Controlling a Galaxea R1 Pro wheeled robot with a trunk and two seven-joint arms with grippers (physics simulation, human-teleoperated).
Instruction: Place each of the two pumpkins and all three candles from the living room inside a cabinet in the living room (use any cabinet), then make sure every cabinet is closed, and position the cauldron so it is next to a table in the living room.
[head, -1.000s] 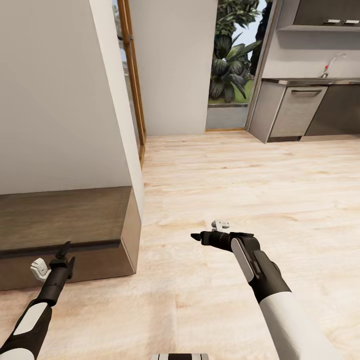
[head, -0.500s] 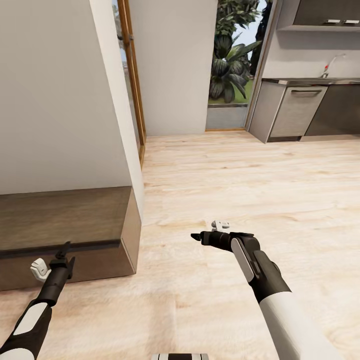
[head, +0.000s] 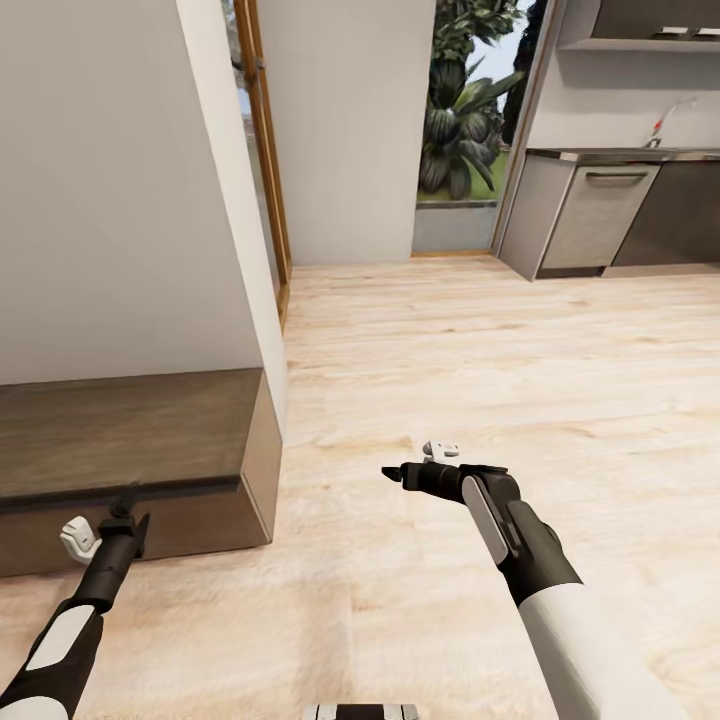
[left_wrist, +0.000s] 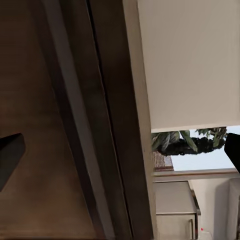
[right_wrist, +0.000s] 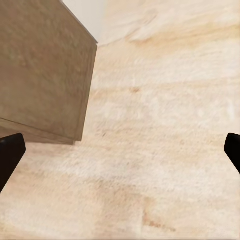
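The cabinet (head: 130, 440), a long low dark-brown wooden unit, stands against the white wall at the left, its drawer fronts closed as far as I can see. My left gripper (head: 127, 503) hovers over its front edge, open and empty. The left wrist view looks along the cabinet's dark top (left_wrist: 50, 125), with the left gripper (left_wrist: 120, 152) spread wide. Over bare floor to the cabinet's right, my right gripper (head: 388, 474) is open and holds nothing. In the right wrist view the right gripper (right_wrist: 120, 152) faces the cabinet's end (right_wrist: 45, 75). Pumpkins, candles, cauldron and table are out of view.
Pale wood floor (head: 480, 360) stretches ahead and to the right. A white wall corner (head: 230, 200) juts out above the cabinet, with a wood-framed doorway (head: 262, 150) behind it. Grey kitchen cupboards (head: 600, 215) stand at the far right, next to an opening onto plants (head: 460, 120).
The whole picture has shifted slightly, so the camera has moved a little. Both arms and grippers hold the same pose, and the cabinet is unchanged.
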